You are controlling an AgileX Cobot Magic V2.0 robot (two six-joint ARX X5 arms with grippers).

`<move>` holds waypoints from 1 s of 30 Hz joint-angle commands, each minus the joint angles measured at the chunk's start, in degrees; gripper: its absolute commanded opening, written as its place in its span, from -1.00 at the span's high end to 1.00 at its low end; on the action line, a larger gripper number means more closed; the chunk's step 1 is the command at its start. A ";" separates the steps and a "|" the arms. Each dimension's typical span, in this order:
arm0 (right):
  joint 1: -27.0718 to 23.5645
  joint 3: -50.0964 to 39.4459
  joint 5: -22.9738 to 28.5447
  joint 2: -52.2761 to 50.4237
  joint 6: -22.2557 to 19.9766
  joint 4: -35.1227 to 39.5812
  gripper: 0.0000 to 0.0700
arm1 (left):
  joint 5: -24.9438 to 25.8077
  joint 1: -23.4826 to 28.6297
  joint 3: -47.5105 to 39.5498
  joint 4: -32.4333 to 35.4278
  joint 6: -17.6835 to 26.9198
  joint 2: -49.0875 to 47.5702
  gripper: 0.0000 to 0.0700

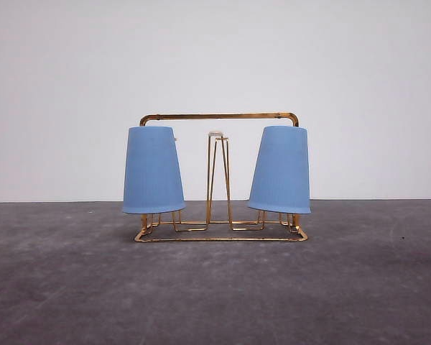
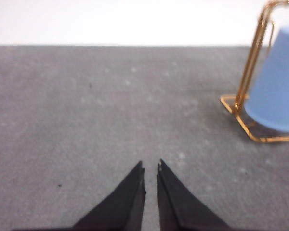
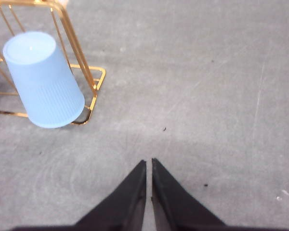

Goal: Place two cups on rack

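Note:
The gold wire rack [image 1: 219, 116] stands in the middle of the grey table. Two light-blue cups hang upside down on its outer prongs, the left cup [image 1: 152, 171] and the right cup [image 1: 281, 171]. The middle prong pair [image 1: 217, 136] with its white tip is bare. My left gripper [image 2: 151, 169] hovers over bare table with its fingers nearly together and nothing between them; the rack's end [image 2: 250, 77] and a cup [image 2: 277, 91] lie off to its side. My right gripper [image 3: 149, 163] is shut and empty above the table, apart from the rack [image 3: 89, 77] and cup [image 3: 43, 79].
A plain white wall rises behind the table's far edge [image 1: 359, 200]. Grey tabletop [image 1: 215, 295] spreads around the rack on all sides.

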 commanded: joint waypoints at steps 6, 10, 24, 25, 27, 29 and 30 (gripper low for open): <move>-0.04 0.44 -0.05 0.15 0.63 0.77 0.96 | -0.02 -0.05 -0.85 2.14 -1.50 0.04 0.92; -0.04 0.44 -0.05 0.15 0.63 0.77 0.96 | -0.04 -0.05 -0.85 2.19 -1.50 -0.09 0.92; -0.98 -1.28 1.88 -2.91 -3.52 2.79 0.96 | -0.02 -0.05 -0.85 2.19 -1.52 -0.09 0.92; -1.48 -3.16 2.04 -4.92 -3.98 4.65 0.96 | -0.03 -0.05 -0.85 2.20 -1.51 -0.09 0.92; -2.56 -8.09 2.95 -9.85 -4.46 9.12 0.96 | -0.04 -0.05 -0.85 2.17 -1.50 -0.09 0.92; -3.69 -14.26 3.79 -15.92 -4.73 13.21 0.96 | -0.03 -0.05 -0.85 2.21 -1.50 -0.09 0.92; -4.11 -17.26 4.33 -18.86 -4.87 14.73 0.96 | -0.04 -0.05 -0.85 2.19 -1.50 -0.09 0.92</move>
